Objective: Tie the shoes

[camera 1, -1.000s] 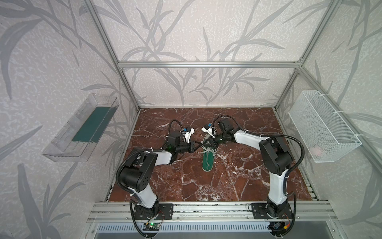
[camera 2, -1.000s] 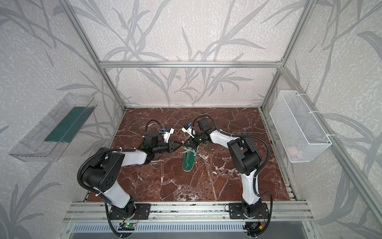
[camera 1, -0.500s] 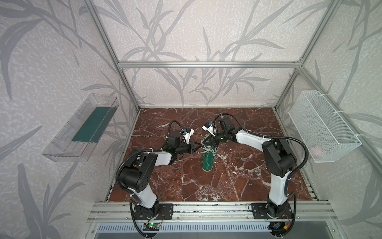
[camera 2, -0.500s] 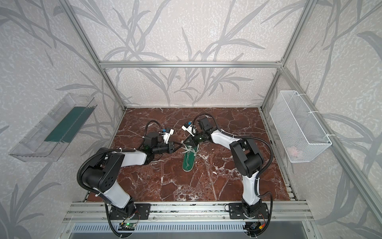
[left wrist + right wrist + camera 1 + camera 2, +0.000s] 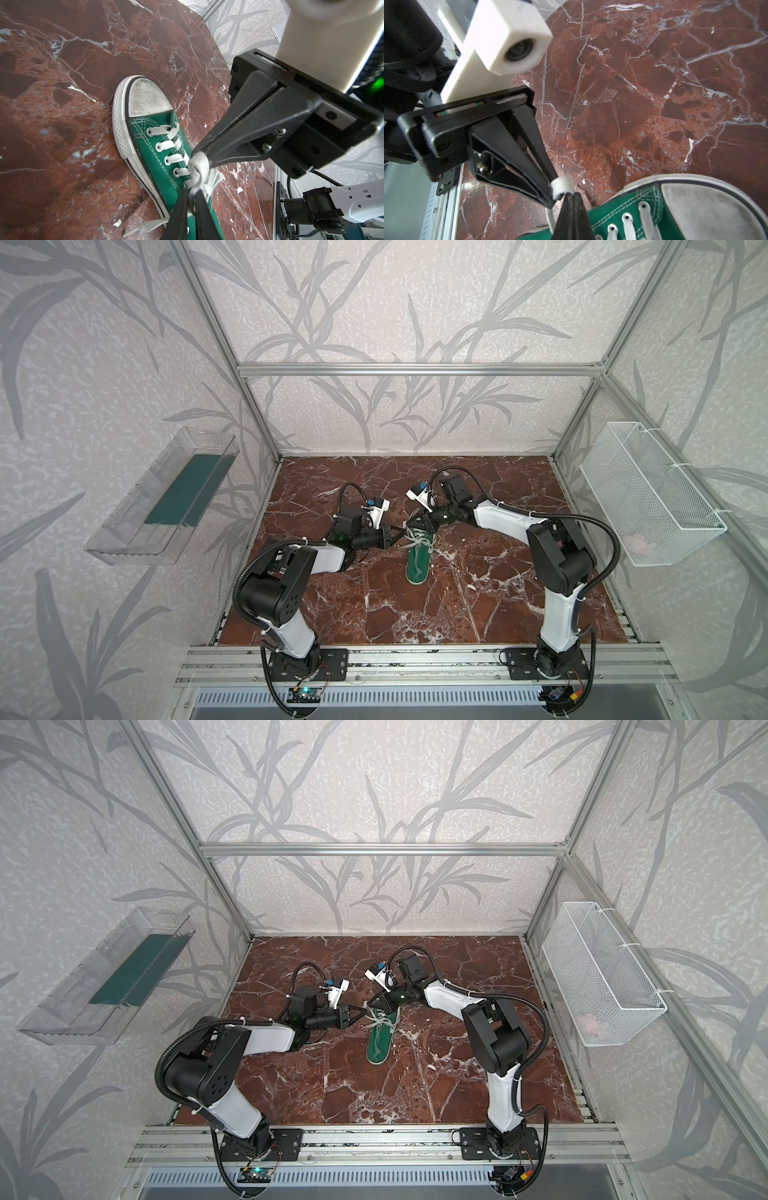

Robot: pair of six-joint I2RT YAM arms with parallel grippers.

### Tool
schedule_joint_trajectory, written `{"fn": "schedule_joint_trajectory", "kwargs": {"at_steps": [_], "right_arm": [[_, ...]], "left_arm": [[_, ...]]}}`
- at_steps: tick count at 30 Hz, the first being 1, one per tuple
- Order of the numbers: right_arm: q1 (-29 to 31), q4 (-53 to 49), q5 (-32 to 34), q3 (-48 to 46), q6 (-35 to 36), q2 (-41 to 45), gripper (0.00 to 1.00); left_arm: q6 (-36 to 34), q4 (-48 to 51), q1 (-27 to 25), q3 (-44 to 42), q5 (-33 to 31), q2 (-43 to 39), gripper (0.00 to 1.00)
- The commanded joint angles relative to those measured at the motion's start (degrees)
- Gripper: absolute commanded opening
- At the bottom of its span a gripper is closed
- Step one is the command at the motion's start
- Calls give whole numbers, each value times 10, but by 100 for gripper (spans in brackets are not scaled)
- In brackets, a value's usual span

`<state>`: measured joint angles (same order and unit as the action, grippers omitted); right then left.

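The green shoe [image 5: 417, 568] [image 5: 378, 1048] lies on the red marble floor between my two arms. Its white toe cap [image 5: 145, 97] [image 5: 706, 207] shows in both wrist views. Both grippers meet at the white laces [image 5: 417, 539] bunched above the eyelets. My left gripper [image 5: 191, 194] [image 5: 400, 531] has its jaws a narrow slit apart, with a strand of lace pinched in the slit. My right gripper [image 5: 572, 195] [image 5: 200, 154] [image 5: 410, 526] is shut, holding a small lace loop [image 5: 561, 185] at its tips. The two sets of tips almost touch.
A loose lace end [image 5: 143, 226] lies flat on the floor beside the shoe. A clear plastic tray [image 5: 166, 497] hangs on the left wall. On the right wall hangs a white wire basket [image 5: 648, 497]. Aluminium frame posts edge the floor.
The right wrist has drifted slightly toward the back wall. The left arm and the shoe stay where they were, with both grippers still at the laces.
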<state>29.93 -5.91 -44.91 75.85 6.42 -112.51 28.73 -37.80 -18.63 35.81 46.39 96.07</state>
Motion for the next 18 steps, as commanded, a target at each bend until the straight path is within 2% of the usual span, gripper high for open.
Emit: {"fn": "schedule_joint_trajectory", "kwargs": {"at_steps": [1, 12, 17, 18], "right_arm": [[-1, 14, -13, 7, -7, 21, 0], [3, 31, -22, 7, -20, 16, 0], [2, -12, -14, 15, -3, 9, 0], [2, -24, -8, 16, 2, 11, 5]], "left_arm": [[5, -20, 0, -5, 0, 1, 12], [12, -30, 0, -5, 1, 8, 12], [10, -29, 0, -5, 1, 8, 12], [10, -28, 1, -5, 0, 8, 13]]}}
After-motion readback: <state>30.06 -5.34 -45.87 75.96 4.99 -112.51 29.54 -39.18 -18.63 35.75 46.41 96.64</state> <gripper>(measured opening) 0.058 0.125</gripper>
